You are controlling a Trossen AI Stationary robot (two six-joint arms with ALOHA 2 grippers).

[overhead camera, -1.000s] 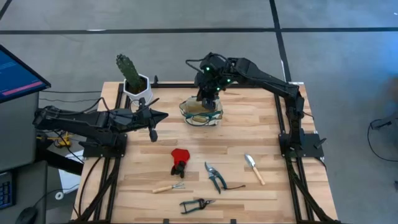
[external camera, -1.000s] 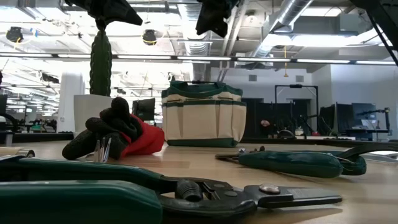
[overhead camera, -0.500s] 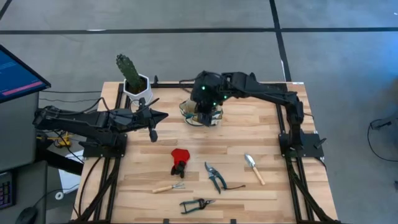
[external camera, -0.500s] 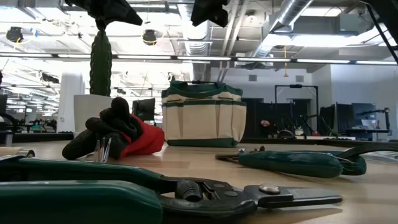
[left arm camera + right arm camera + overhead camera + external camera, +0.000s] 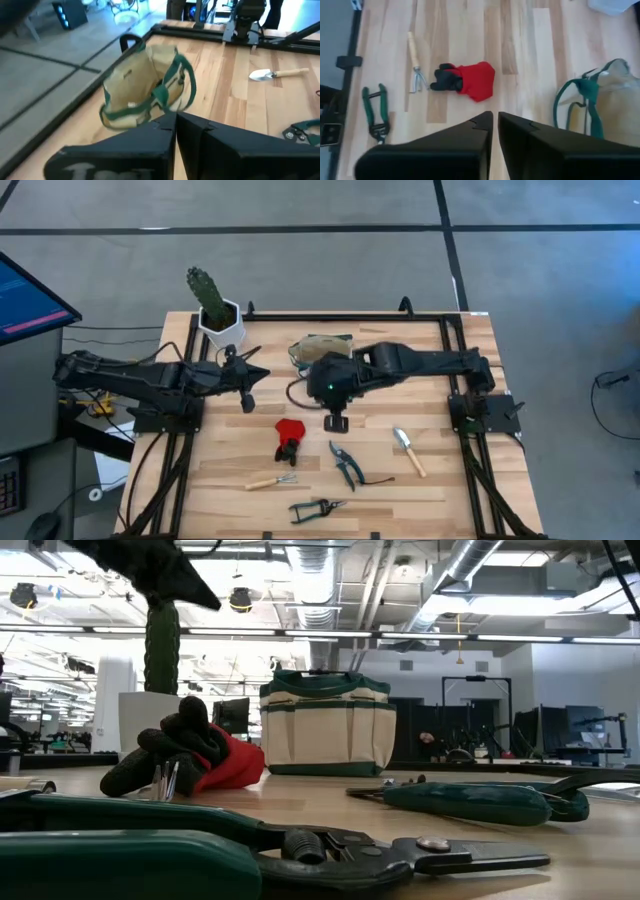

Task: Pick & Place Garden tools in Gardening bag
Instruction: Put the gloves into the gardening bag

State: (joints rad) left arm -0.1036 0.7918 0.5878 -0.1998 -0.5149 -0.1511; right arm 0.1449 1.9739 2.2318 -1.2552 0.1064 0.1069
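Seen from above, the gardening bag (image 5: 318, 348) stands near the table's (image 5: 430, 470) far edge, beside the potted cactus (image 5: 212, 305). The right gripper (image 5: 335, 420) hangs over bare wood just in front of the bag, fingers closed on nothing; the left gripper (image 5: 246, 396), also closed and empty, waits to the bag's left. 5 items lie well in front of the bag: a red-and-black glove (image 5: 288, 438), a small rake (image 5: 271, 481), 2 pruning shears (image 5: 345, 463) (image 5: 315, 506) and a trowel (image 5: 408, 450). The low view shows the bag upright, the left wrist view its open top. The right wrist view shows glove, rake and 1 pair of shears with clear wood between them.
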